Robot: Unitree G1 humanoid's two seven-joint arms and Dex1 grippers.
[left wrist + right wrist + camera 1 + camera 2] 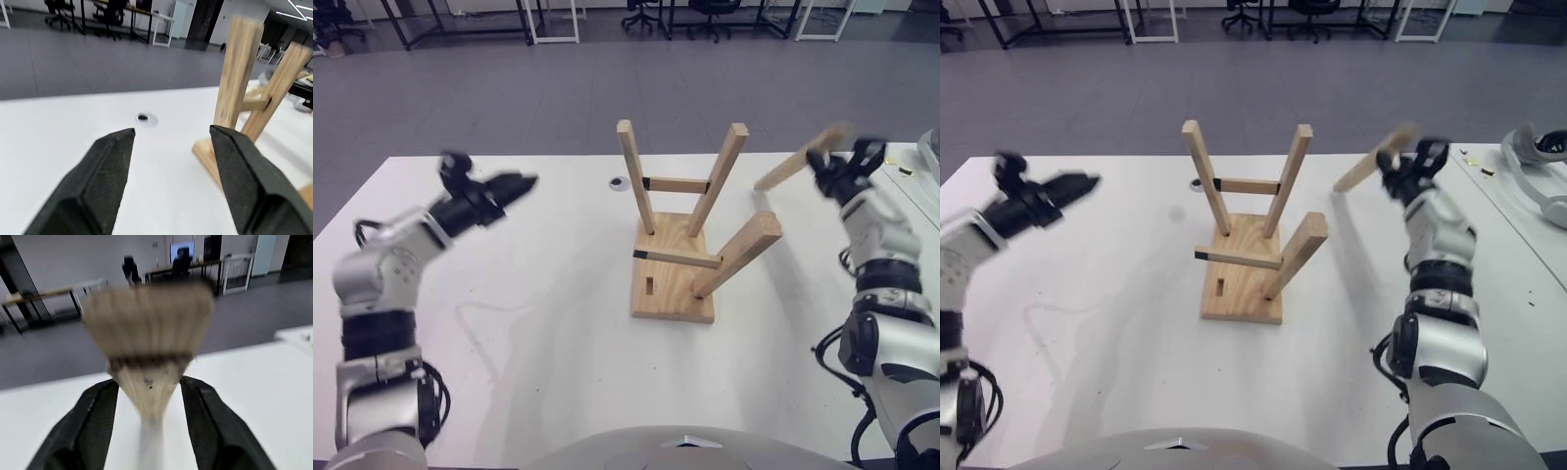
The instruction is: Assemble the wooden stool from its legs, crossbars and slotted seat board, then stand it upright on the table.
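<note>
The slotted seat board (671, 289) lies flat near the middle of the table, underside up. Three legs (635, 176) stand out of it, the back two joined by one crossbar, the front one holding another whose left end is free; one front slot (649, 286) shows bare. My right gripper (829, 162) is raised at the table's right side, shut on a fourth wooden leg (800, 158) that points down and left toward the table. The same leg (149, 355) sits between the right pads. My left gripper (514, 186) hovers over the table's left side, open and holding nothing, its fingers (110, 171) aimed at the stool (239, 83).
A small round cable hole (620, 183) sits in the table behind the stool. A white headset (1538, 157) lies on the neighbouring table at the far right. Bare white tabletop (538, 333) spreads left of and in front of the seat board.
</note>
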